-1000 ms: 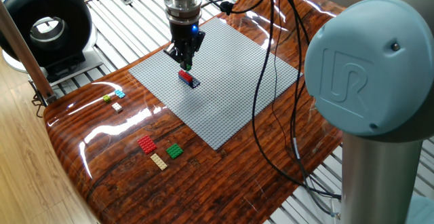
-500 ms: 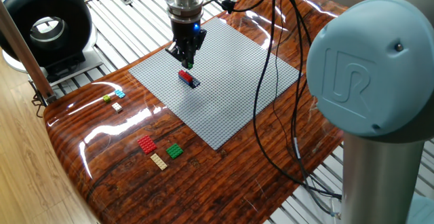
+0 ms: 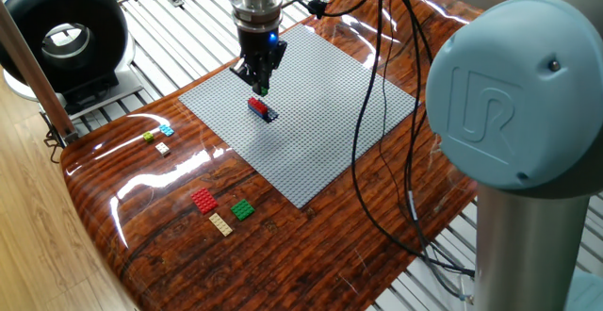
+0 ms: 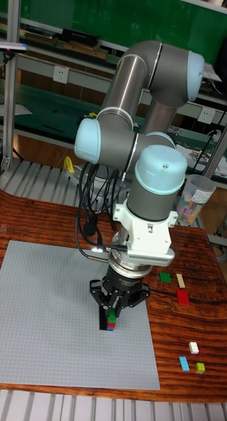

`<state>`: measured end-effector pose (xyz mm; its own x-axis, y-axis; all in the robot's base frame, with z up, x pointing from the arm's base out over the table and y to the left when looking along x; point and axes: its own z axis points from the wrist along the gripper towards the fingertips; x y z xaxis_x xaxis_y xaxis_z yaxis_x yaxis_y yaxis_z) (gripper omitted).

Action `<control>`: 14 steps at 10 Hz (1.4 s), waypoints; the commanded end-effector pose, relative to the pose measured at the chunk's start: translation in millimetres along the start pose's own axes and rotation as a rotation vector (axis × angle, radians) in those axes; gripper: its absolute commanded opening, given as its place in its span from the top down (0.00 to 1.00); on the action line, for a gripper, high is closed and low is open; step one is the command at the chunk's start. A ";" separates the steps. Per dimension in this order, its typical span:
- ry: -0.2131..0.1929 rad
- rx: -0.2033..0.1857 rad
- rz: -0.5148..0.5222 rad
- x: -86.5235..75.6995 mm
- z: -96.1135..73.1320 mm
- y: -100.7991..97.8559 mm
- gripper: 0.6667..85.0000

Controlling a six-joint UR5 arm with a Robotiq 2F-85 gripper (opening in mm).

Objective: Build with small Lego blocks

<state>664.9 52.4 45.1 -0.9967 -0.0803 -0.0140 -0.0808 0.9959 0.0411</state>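
My gripper (image 3: 261, 88) (image 4: 112, 313) hangs over the back left part of the grey baseplate (image 3: 320, 141) (image 4: 47, 316), shut on a small green brick (image 3: 263, 90) (image 4: 111, 317). Just beneath it a red brick (image 3: 256, 105) (image 4: 111, 322) sits on a blue brick (image 3: 269, 115) on the plate. Loose small Lego blocks lie on the wooden table: red (image 3: 203, 200), tan (image 3: 220, 223), green (image 3: 243, 209), yellow-green (image 3: 148, 137), light blue (image 3: 167, 130) and white (image 3: 163, 147).
Black cables (image 3: 377, 113) hang down across the baseplate's right side. A black ring-shaped device (image 3: 61, 38) stands at the back left. The arm's big joint (image 3: 509, 94) fills the right foreground. A clear cup (image 4: 192, 197) with bricks stands behind the arm.
The gripper has shifted slightly sideways since the earliest frame. The loose bricks have not moved.
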 end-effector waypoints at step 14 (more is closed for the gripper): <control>-0.003 -0.017 0.025 10.4 9.1 6.8 0.99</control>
<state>653.5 56.1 34.7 -0.9982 -0.0586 -0.0137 -0.0592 0.9972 0.0454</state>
